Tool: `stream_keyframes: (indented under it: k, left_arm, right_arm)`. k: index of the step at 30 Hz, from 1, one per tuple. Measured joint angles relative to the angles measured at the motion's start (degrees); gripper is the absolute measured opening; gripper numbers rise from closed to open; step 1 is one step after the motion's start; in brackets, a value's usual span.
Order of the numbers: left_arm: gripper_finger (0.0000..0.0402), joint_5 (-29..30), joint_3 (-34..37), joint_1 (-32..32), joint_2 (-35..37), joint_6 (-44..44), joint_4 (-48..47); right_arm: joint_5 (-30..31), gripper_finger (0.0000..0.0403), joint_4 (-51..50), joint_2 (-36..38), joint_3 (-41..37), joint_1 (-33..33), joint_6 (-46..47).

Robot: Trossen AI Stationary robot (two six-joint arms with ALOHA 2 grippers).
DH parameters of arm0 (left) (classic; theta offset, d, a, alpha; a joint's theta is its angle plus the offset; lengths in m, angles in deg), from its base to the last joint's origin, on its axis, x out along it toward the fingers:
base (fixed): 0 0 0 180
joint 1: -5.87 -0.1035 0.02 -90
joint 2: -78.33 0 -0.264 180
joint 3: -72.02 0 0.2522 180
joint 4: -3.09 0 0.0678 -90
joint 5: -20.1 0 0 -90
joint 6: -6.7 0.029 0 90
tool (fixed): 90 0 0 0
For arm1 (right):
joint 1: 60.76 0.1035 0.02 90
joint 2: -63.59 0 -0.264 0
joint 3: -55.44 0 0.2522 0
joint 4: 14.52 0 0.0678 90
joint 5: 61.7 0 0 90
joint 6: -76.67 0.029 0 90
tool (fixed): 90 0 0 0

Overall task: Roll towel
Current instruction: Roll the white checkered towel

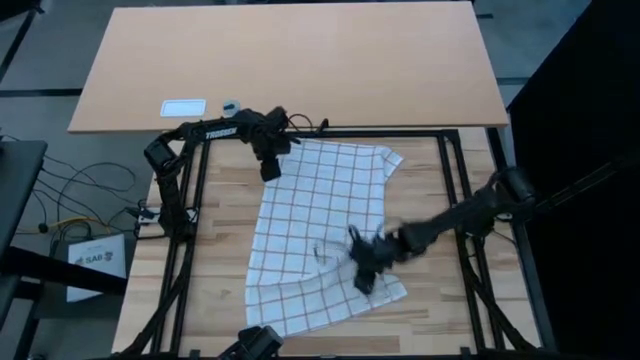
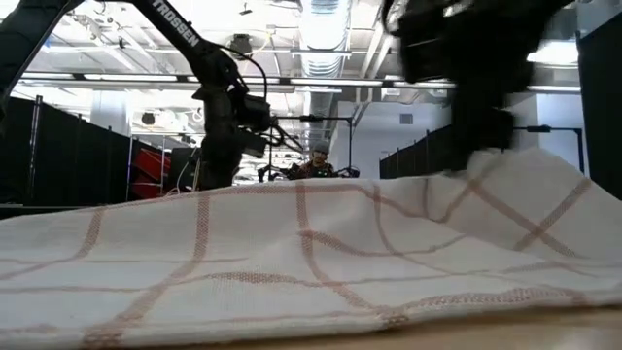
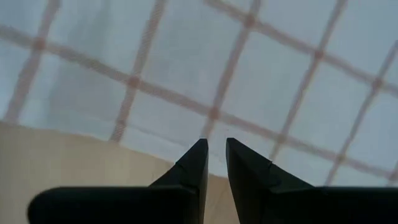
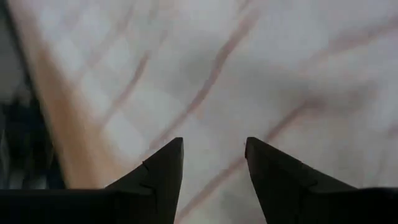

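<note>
Counter (image 1: 215,250) w/ towel (image 1: 320,230) flat, unrolled; left end effector (image 3: 216,158) narrow gap, right end effector (image 4: 214,162) wide, both empty.

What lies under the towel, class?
The towel lies spread on the wooden table, whose bare wood shows around it. Whatever is beneath the cloth itself is covered.
</note>
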Motion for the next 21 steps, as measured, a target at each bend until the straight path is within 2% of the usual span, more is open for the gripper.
stream_keyframes:
  k: [2,5,9,14,21]
  left_arm:
    - [0.0042,0.06,0.15,-0.31,0.00,-0.97,0.35]
    - [0.0042,-0.78,0.15,0.66,0.00,-1.80,1.96]
    - [0.0042,-1.06,0.34,2.08,0.00,-1.98,7.87]
    - [0.0042,-0.49,2.30,3.55,-0.13,-2.39,14.27]
    - [0.0042,0.99,3.76,3.26,-0.13,-2.56,17.87]
  right_arm:
    - [-1.21,0.0164,0.19,-1.21,-0.04,3.02,2.07]
    - [0.24,0.0164,3.25,-2.45,0.09,4.99,2.66]
    - [1.63,0.0164,-0.70,-5.50,-0.02,5.43,3.96]
    - [4.39,0.0164,0.48,-10.73,0.42,6.23,8.87]
    - [4.91,0.0164,2.68,-11.84,1.70,12.25,16.72]
